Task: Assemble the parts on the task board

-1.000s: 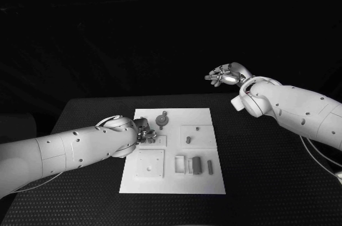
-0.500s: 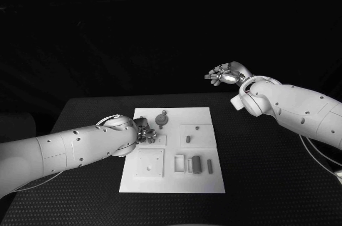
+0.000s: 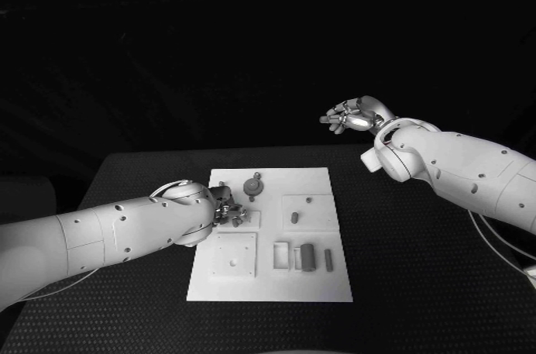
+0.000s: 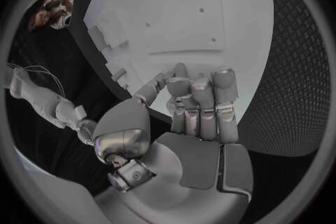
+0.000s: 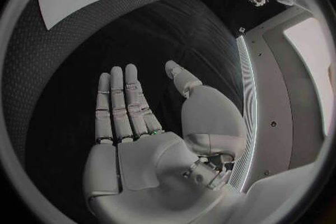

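Centrally on the black table [image 3: 424, 276] lies the task board [image 3: 273, 288], a white rectangular plate with its long sides running from the near edge toward the far edge. Raised square blocks and shallow recesses mark its surface. Parts on it: a round dark piece with a stem [image 3: 255, 187] near the far edge; a small upright peg [image 3: 293, 218] on the square block right of centre; a dark cylinder [image 3: 307, 256] and a thinner pin [image 3: 328, 259] lying side by side in the slotted area toward the near right corner.

Left hand [image 3: 228, 209]: over the board's left edge, fingers curled together and bent down to the board; whether they grip anything cannot be told. Position unchanged from a second ago.

Right hand [image 3: 354, 117]: raised beyond the table's far right corner, fingers apart, holding nothing. Likewise unchanged, as are the parts.
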